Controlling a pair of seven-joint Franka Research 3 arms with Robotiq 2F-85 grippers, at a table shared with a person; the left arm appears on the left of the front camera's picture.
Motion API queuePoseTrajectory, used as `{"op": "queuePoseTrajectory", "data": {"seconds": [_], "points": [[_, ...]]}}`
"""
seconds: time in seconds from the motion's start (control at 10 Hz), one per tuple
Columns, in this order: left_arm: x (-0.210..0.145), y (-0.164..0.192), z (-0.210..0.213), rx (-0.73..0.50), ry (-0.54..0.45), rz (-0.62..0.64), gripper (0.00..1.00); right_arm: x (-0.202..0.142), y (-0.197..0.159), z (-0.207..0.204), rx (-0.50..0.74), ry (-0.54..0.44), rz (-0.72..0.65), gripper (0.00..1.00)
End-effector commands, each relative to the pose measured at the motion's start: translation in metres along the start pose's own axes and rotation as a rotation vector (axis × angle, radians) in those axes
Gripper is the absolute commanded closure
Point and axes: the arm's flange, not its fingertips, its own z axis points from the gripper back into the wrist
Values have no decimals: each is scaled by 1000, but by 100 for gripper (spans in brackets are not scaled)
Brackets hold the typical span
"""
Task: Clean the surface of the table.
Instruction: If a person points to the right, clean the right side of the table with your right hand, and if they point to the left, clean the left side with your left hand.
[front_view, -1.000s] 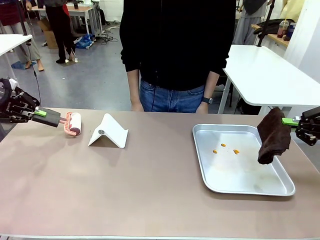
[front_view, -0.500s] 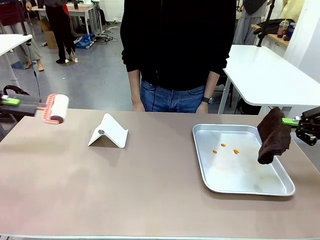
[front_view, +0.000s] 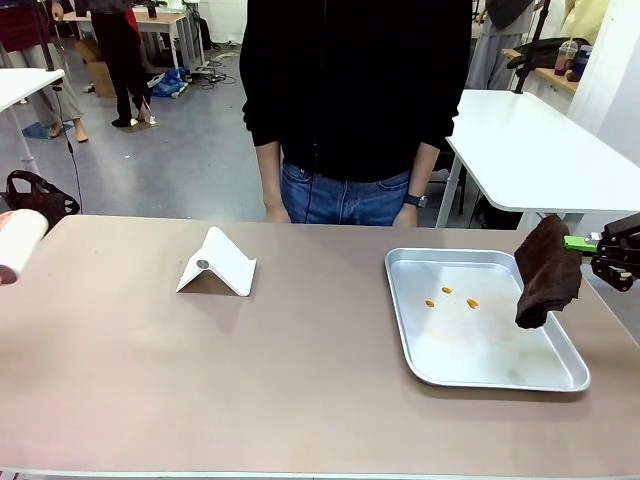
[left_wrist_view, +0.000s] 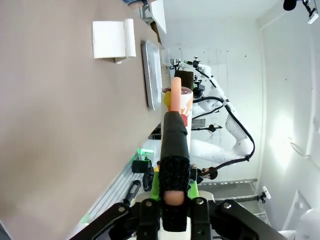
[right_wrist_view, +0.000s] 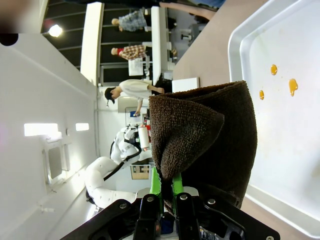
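The taupe table (front_view: 300, 370) spans the front view. At its far left edge a white lint roller (front_view: 20, 245) with a pink frame hangs well above the top. In the left wrist view my left gripper (left_wrist_view: 174, 202) is shut on the lint roller's black handle (left_wrist_view: 173, 145). My right gripper (front_view: 588, 243) is shut on a dark brown cloth (front_view: 546, 272), which hangs over the right rim of the steel tray (front_view: 560, 375). In the right wrist view the brown cloth (right_wrist_view: 200, 140) is pinched between the green pads (right_wrist_view: 176, 182). The tray floor has small orange spots (front_view: 447, 296).
A folded white stand (front_view: 216, 263) sits on the table left of the middle. A person (front_view: 350, 100) in a black top stands at the far edge, arms down. A white-topped table (front_view: 540, 150) stands behind on the right.
My left arm has drawn back to the left with the lint roller, from beside the white stand to the table's left edge. The right gripper and cloth have not moved.
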Motion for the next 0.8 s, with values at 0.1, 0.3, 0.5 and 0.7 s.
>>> {"op": "queuePoseTrajectory", "data": {"seconds": [0.1, 0.3, 0.5, 0.7], "points": [[-9, 14, 5, -21, 27, -33, 78, -1, 6, 0, 1, 1, -13, 100], [-3, 16, 7, -40, -4, -45, 78, -1, 6, 0, 1, 1, -13, 100], [-11, 18, 6, -13, 6, -3, 78, -1, 6, 0, 1, 1, -13, 100], [-11, 18, 6, -13, 6, -3, 78, -1, 6, 0, 1, 1, -13, 100]]}}
